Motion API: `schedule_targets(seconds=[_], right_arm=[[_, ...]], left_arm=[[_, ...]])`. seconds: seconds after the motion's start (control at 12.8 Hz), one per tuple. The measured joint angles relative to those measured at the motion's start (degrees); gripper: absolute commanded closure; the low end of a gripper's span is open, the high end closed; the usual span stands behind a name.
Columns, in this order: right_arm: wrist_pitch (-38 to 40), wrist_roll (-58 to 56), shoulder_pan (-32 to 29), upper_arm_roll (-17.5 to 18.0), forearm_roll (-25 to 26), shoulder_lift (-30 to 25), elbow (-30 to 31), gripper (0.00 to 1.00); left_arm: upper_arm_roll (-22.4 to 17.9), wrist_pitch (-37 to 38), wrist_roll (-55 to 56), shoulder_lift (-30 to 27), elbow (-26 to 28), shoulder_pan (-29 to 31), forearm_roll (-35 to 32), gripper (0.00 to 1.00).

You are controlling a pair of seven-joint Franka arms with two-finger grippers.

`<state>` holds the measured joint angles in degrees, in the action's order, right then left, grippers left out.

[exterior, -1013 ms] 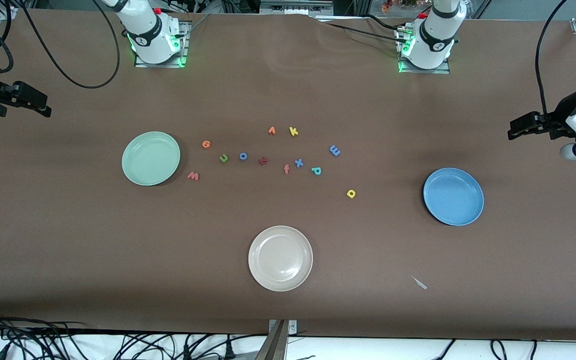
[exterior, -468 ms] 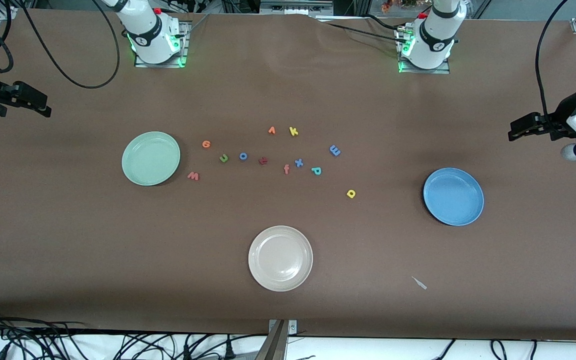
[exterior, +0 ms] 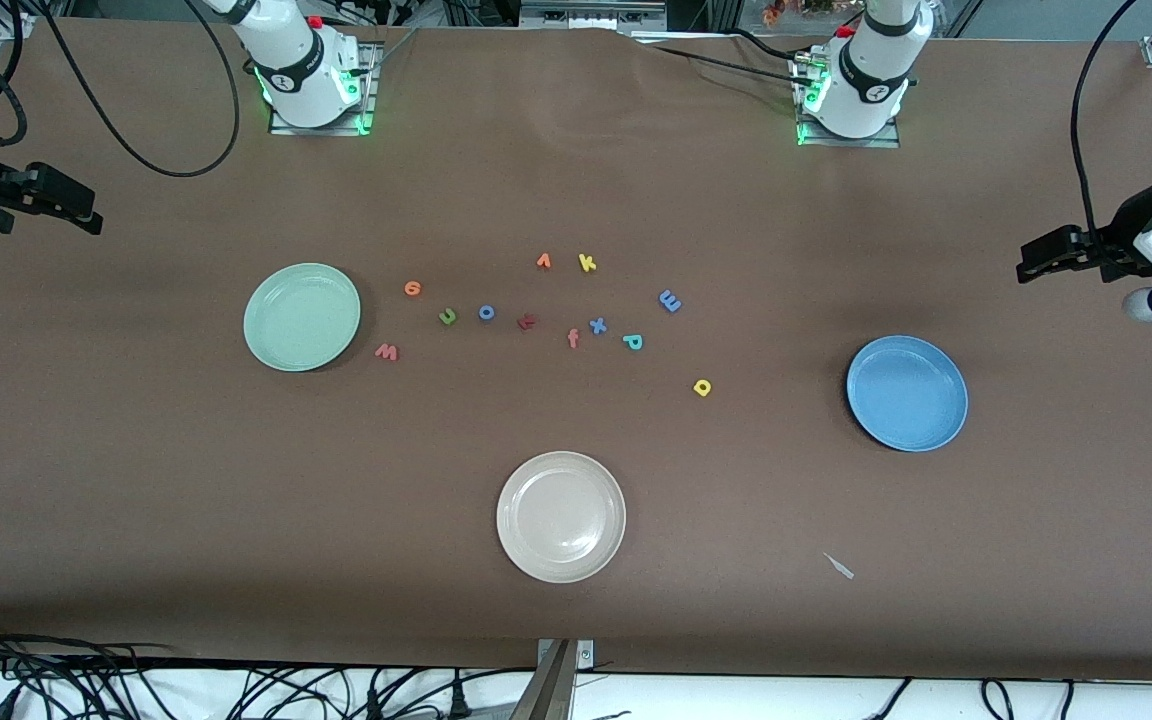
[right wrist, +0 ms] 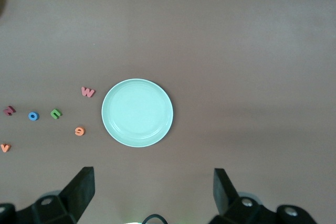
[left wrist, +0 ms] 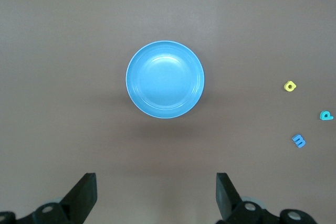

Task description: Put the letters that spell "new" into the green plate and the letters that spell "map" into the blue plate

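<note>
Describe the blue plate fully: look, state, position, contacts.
The blue plate is round, mid-blue, glossy like plastic or glazed ware, with a raised rim and shallow well. It sits flat and upright on the brown table toward the left arm's end, empty. No letter touches it; the yellow "a" lies nearest, well apart.

- My two arms are white, with black joint bands, on metal base plates lit by green lights.
- My left gripper point(exterior: 1036, 262) and right gripper point(exterior: 76, 208) are black, with flat dark fingers point(left wrist: 84, 195).
- Black cables loop from my links.
</note>
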<state>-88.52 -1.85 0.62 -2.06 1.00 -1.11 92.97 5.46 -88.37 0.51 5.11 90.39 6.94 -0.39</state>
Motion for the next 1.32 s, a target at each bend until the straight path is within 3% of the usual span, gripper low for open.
schedule_targets(seconds=[1.32], right_arm=[[0.00,0.00,0.00,0.00,0.00,0.00,0.00,0.00]], left_arm=[[0.00,-0.76,0.00,0.38,0.00,0.00,0.00,0.00]])
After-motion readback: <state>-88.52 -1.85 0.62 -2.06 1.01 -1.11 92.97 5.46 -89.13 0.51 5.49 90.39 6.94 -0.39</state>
